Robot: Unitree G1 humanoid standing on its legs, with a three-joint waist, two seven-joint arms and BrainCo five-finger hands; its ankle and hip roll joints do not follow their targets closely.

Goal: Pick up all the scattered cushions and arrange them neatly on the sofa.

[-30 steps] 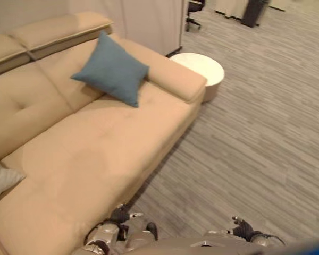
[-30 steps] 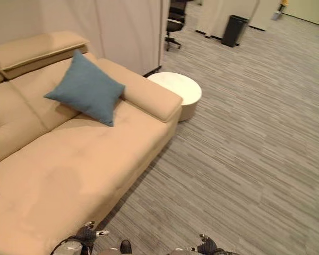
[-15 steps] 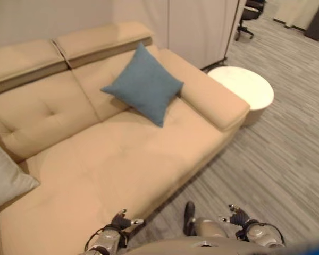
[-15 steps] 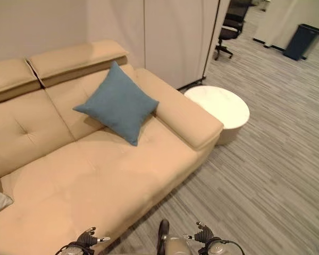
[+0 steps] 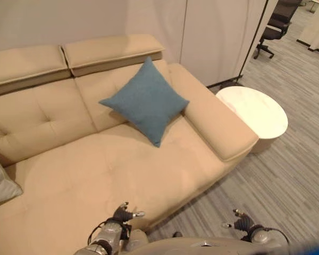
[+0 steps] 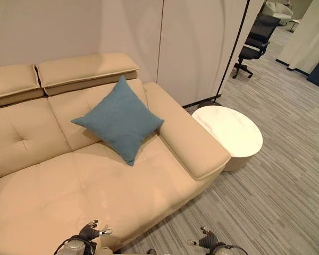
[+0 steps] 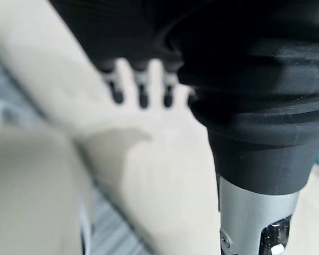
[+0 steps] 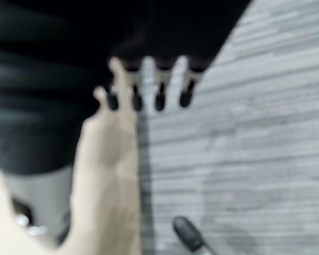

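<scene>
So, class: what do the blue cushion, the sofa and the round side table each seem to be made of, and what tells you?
Blue cushion: woven fabric, matt; a fine texture shows and its corners sag softly.
Sofa: probably a suede-like fabric or soft leather, matt tan; tufted dimples and smooth padded folds.
Round side table: hard white top, faintly veined, perhaps marble or a laminate copy; the look leaves it open.
</scene>
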